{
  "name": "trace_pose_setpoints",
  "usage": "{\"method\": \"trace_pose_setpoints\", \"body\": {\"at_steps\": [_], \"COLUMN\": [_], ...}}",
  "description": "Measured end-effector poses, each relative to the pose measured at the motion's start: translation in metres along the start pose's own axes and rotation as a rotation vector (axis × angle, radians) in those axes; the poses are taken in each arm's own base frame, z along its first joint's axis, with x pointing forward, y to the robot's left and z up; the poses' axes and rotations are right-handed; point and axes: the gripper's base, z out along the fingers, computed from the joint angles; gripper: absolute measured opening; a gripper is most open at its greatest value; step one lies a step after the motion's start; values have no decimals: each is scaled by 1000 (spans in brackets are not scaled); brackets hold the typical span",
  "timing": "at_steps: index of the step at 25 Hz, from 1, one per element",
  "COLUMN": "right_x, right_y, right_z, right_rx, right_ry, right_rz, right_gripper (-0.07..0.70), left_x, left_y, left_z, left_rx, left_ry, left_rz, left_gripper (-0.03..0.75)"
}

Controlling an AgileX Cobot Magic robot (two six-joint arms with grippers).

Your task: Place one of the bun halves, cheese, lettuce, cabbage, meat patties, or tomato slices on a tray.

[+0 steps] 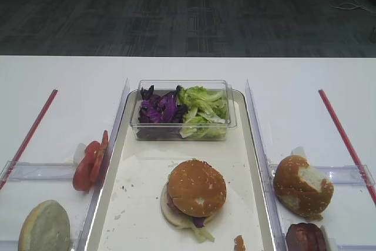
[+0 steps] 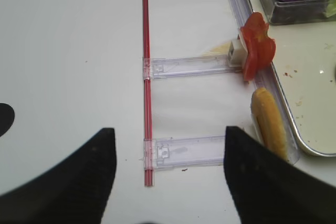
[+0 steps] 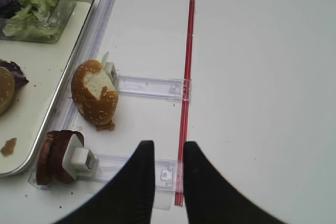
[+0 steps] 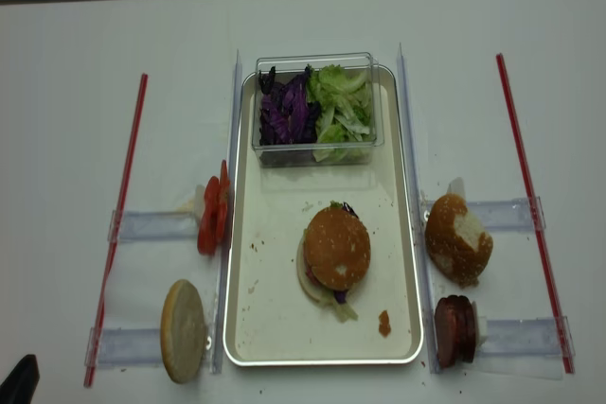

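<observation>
White tabletop [image 4: 76,44] is being used to carry everything here. In the middle, the long pale-cream tray with the silvery rim [image 4: 398,262] is lying flat. On its white paper, a stacked burger is sitting, topped by the round golden-brown bun top with sesame seeds [image 4: 336,247]. Bits of purple and green are peeking out from under that bun top.

At the far end of the tray, a small clear plastic tub [image 4: 317,61] is standing. Dark purple cabbage pieces [image 4: 284,115] are lying in its left half, and frilly light-green lettuce pieces [image 4: 343,111] in its right half.

Left of the tray, thin red tomato slices [image 4: 212,215] are being held upright in a clear holder, and a pale bun half with no seeds [image 4: 183,330] is standing nearer the front. Right of the tray, a seeded bun with a torn white patch [image 4: 457,238] and round dark reddish-brown meat patties [image 4: 455,330] are standing.

The black right gripper [image 3: 168,153] is hanging over the tabletop with its fingers close together and nothing between them. The black left gripper [image 2: 167,140] is spread wide and grasping nothing.
</observation>
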Motion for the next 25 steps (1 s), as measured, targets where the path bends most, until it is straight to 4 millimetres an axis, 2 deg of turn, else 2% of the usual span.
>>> {"method": "trace_pose_setpoints", "body": {"at_steps": [16,25], "right_x": [0,0], "right_y": [0,0], "right_z": [0,0], "right_rx": [0,0], "right_ry": [0,0], "right_rz": [2,2], "right_gripper": [33,24], "left_x": [0,0], "left_y": [0,0], "left_z": [0,0], "left_rx": [0,0], "left_ry": [0,0], "left_rz": [0,0], "left_gripper": [422,422]}}
